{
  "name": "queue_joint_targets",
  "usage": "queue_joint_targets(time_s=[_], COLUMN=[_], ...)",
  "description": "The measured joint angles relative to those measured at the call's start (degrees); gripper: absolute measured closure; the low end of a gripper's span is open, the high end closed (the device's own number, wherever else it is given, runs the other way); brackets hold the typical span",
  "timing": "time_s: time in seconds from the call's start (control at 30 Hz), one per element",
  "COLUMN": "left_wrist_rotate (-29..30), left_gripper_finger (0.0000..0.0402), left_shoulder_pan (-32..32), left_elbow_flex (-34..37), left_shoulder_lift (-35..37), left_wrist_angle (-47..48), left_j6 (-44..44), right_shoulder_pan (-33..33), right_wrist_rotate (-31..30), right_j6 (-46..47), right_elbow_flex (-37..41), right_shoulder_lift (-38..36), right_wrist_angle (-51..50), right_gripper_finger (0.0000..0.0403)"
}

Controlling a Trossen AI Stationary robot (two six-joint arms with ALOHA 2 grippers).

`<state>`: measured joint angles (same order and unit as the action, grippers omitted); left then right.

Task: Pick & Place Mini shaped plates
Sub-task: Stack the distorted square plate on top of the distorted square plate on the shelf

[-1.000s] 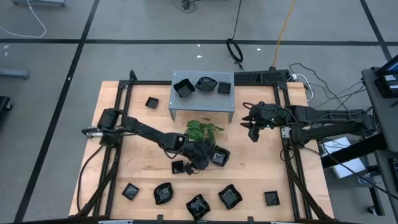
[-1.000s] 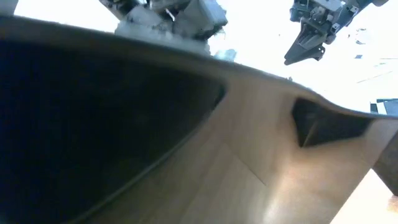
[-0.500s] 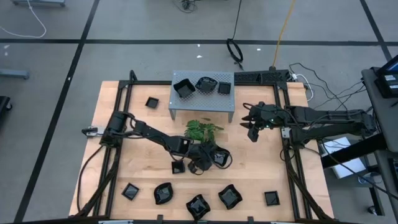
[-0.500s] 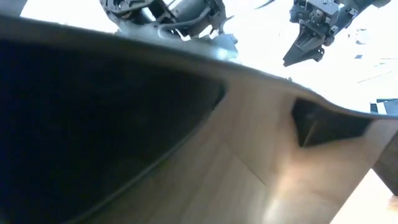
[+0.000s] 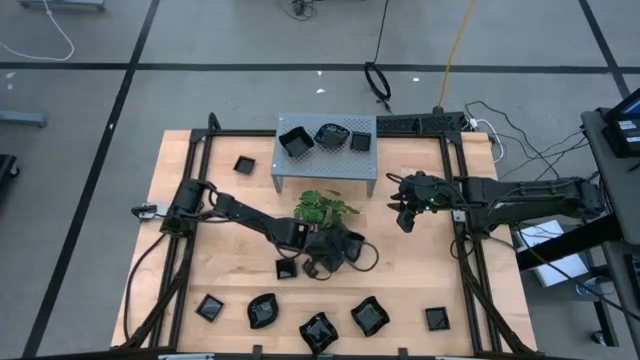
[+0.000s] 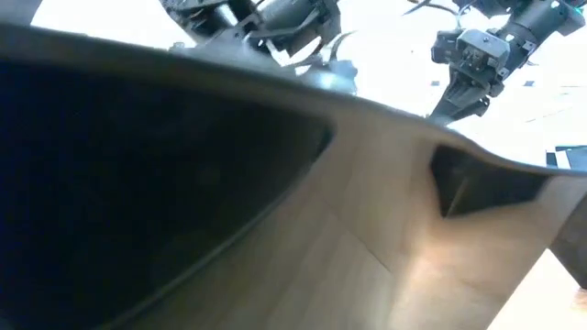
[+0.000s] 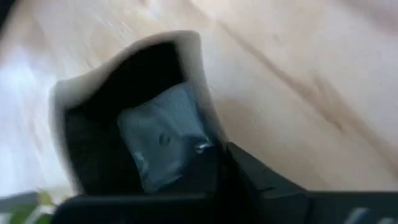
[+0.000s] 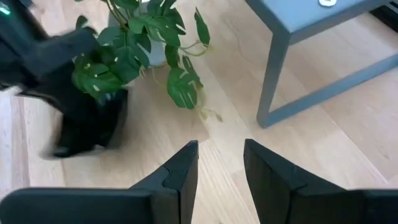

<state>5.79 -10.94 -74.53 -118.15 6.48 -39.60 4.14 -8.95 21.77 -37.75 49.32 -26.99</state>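
My left gripper (image 5: pixel 325 260) is shut on a glossy black mini shaped plate (image 5: pixel 350 250) just in front of the green plant (image 5: pixel 325 210), mid-table. The plate fills much of the left half of the left wrist view (image 7: pixel 99 143). My right gripper (image 5: pixel 403 212) is open and empty above the table to the right of the plant; its fingers show parted in the right wrist view (image 8: pixel 221 162). Three black plates (image 5: pixel 328 137) lie on the grey perforated stand (image 5: pixel 290 168). Several more lie on the table along the near edge (image 5: pixel 318 332) and at the far left (image 5: pixel 243 164). My left gripper holds the plate by its raised rim (image 7: pixel 200 93). One finger, with a grey pad (image 7: pixel 161 140), is inside the hollow; the other is hidden behind the wall. The plate looks tipped in the hold; whether any part rests on the table, I cannot tell.
The plant stands just behind the held plate and also shows in the right wrist view (image 8: pixel 137 50). The stand's leg (image 8: pixel 280 81) is ahead of my right gripper. A small plate (image 5: pixel 285 268) lies beside my left gripper. A dark shape close to the camera blocks most of the low view (image 6: pixel 138 183).
My left gripper has moved slightly down and closed on the plate, which now stands more tipped, its right rim raised. My right gripper has gone down toward the table and has turned at the wrist.
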Motion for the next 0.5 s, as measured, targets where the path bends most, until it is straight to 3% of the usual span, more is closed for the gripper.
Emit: queue_joint_targets(time_s=[0.17, 0.27, 0.37, 0.5], left_wrist_rotate=[-5.1, -6.8, -6.2, -1.1], left_gripper_finger=[0.0387, 0.0395, 0.0394, 0.0388], left_shoulder_pan=[-0.1, -0.3, 0.0, 0.9], left_elbow_flex=[-7.3, -11.0, -13.8, -17.5], left_shoulder_lift=[0.1, 0.2, 0.2, 0.6], left_wrist_angle=[2.8, 4.2, 7.8, 11.7], left_j6=[2.5, -4.2, -8.3, -5.9], right_shoulder_pan=[0.0, 0.0, 0.0, 0.0], right_wrist_rotate=[0.0, 0.0, 0.0, 0.0], right_j6=[-0.8, -2.3, -3.2, -3.0], right_elbow_flex=[0.1, 0.1, 0.1, 0.1], right_shoulder_lift=[0.0, 0.0, 0.0, -0.4], right_wrist_angle=[1.7, 3.9, 5.8, 6.2], right_gripper_finger=[0.0287, 0.0287, 0.0287, 0.0287])
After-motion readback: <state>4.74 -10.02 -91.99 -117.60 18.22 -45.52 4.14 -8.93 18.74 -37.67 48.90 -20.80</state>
